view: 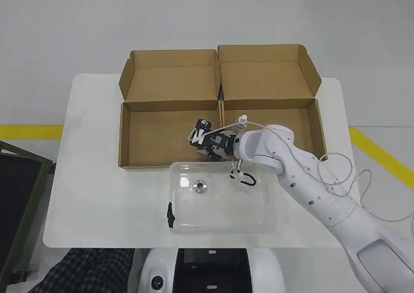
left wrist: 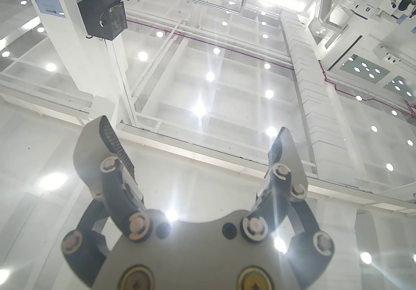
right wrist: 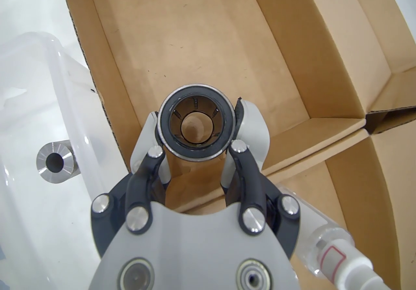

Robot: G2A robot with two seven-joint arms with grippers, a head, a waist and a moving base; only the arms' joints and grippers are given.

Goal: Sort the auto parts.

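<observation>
My right gripper (right wrist: 197, 112) is shut on a round steel bearing (right wrist: 196, 92) with a black end ring and a hollow bore. It holds the bearing over the floor of the left cardboard box (right wrist: 195, 28). From above, the right gripper (view: 201, 139) sits over that left box (view: 148, 139), near the wall it shares with the right box (view: 294, 121). A short metal cylinder (view: 201, 187) lies in the clear plastic tray (view: 258, 212), also visible as the cylinder (right wrist: 57, 161) beside the box wall. My left gripper (left wrist: 191, 135) points at the ceiling, open and holding nothing.
Both boxes have flaps standing open at the back. A white and clear tube-shaped part (right wrist: 341, 258) lies in the right box near the divider. A small black part (view: 170, 214) sits at the tray's left edge, and a black looped piece (view: 242, 178) at its back rim.
</observation>
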